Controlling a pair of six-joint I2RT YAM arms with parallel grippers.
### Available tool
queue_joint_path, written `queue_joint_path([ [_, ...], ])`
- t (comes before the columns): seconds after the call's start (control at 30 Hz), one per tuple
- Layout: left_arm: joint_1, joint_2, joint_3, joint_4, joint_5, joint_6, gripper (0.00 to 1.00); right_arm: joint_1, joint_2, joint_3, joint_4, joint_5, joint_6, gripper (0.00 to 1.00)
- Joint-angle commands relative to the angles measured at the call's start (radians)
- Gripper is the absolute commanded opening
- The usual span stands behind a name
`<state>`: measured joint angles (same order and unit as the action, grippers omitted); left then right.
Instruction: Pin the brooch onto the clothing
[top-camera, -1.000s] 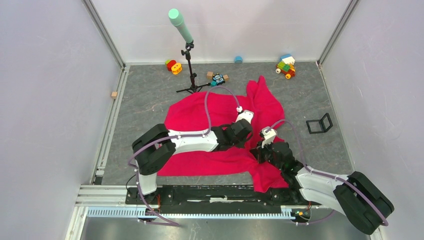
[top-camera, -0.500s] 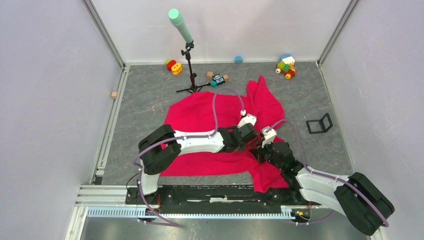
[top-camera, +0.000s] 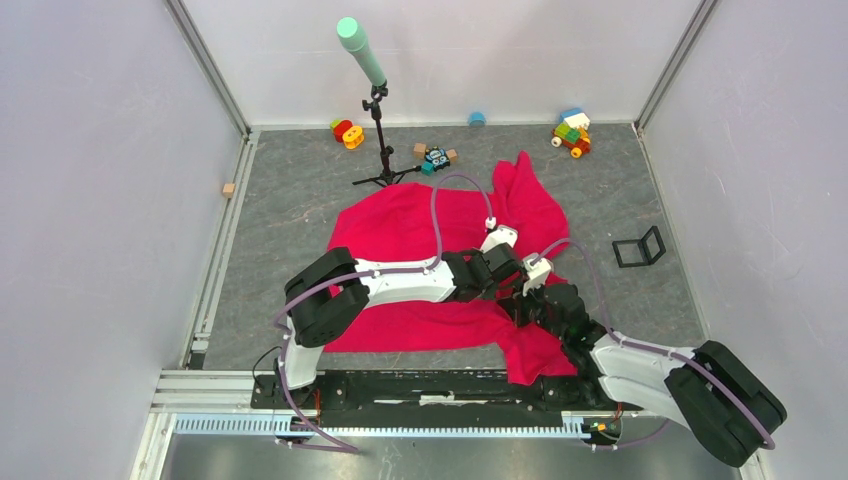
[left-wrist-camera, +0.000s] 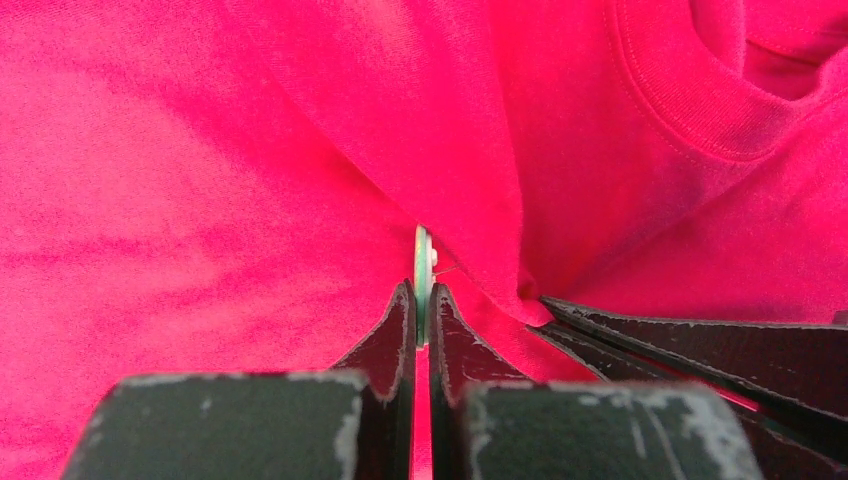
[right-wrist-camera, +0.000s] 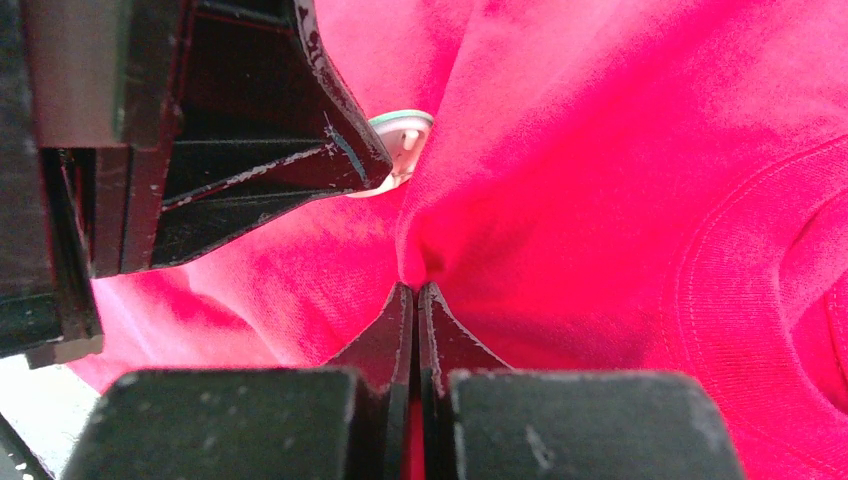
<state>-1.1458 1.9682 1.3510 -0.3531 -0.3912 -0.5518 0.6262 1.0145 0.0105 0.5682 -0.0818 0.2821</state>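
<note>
**Both grippers huddled by the collar, brooch held edge-on**

So the left gripper (left-wrist-camera: 421, 300) has its jaws clamped on the brooch (left-wrist-camera: 424, 262). In the left wrist view the disc sits edge-on between the fingertips, its upper part poking out above them and pressed right up against a fold of the clothing (top-camera: 400, 232) (a big red-pink tee). The right wrist view shows the brooch's pale back, with some small fitting on it that's too tiny to make out, tucked just behind the tip of a left finger.

The right gripper (right-wrist-camera: 415, 295) is closed on a pinch of the red fabric, which is gathered into a ridge running up toward the brooch. The ribbed collar (right-wrist-camera: 740, 300) curves just to the right of that pinch.

From the top camera the two grippers are nearly touching, over the right-centre part of the clothing, which lies rumpled on the grey table (top-camera: 290, 200). I can't pick out the brooch from up there.

Other stuff around:
- A green-topped stand (top-camera: 375, 110) is behind the clothing.
- Some toys (top-camera: 572, 132) are along the far edge.
- A wooden cube (top-camera: 229, 189) is off to the left.
- A little black frame (top-camera: 640, 248) is just right of the fabric.
</note>
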Motion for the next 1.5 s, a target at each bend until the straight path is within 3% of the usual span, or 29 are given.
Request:
queue_joint_path([
  [0.0, -0.006, -0.001, 0.004, 0.037, 0.028, -0.064, 0.02, 0.001, 0.022, -0.045, 0.048, -0.034, -0.01, 0.0],
  [0.57, -0.004, -0.099, -0.108, 0.168, 0.062, -0.147, 0.02, 0.001, 0.113, -0.03, 0.06, -0.041, -0.003, 0.0],
  [1.0, 0.015, -0.191, -0.243, 0.405, 0.117, -0.168, 0.02, 0.001, 0.193, -0.017, 0.074, -0.077, -0.002, 0.0],
  [1.13, 0.023, -0.194, -0.251, 0.414, 0.128, -0.168, 0.02, 0.001, 0.2, -0.017, 0.075, -0.08, -0.001, 0.0],
  [1.47, 0.031, -0.183, -0.26, 0.304, 0.097, -0.106, 0.02, 0.001, -0.032, -0.062, 0.01, 0.051, 0.008, 0.0],
])
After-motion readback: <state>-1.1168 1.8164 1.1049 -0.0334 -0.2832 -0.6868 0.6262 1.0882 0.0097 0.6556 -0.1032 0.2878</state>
